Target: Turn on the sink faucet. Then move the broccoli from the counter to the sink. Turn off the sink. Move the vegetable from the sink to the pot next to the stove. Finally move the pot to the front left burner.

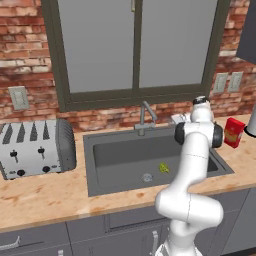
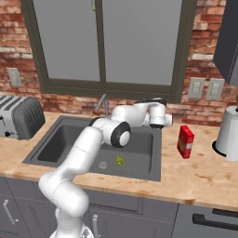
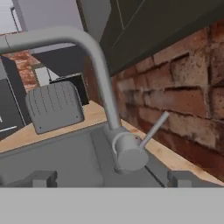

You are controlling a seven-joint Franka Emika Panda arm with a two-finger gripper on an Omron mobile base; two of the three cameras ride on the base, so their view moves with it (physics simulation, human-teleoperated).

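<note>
The broccoli [image 1: 163,168] is being shown in the left base view lying on the floor of the sink [image 1: 100,142], just right of the round drain [image 1: 146,177]; the same floret is being shown in the right base view, again just beside the drain and toward the front of the basin. In that right base view the arm is being seen stretched across the sink with the hand at the back rim, to the right of the sink faucet [image 2: 103,106], while in the left base view the hand is being hidden behind the arm's upper links. The toaster [image 1: 37,147] on the counter [image 1: 45,195] is being shown whole from the left, and a red box [image 2: 185,142] and a white paper towel roll are being shown on the counter to the right of the sink from the right base view.

In the hand view the faucet's base, its tall spout and its slim side lever [image 3: 154,129], angled up toward the brick wall, are being seen close ahead. The gripper [image 3: 111,178] is being held fully released, its two finger tips spread wide at either side of the faucet base, and nothing is being grasped or touched. The lever is lying ahead of the jaws, a little toward the right finger tip, apart from both.
</note>
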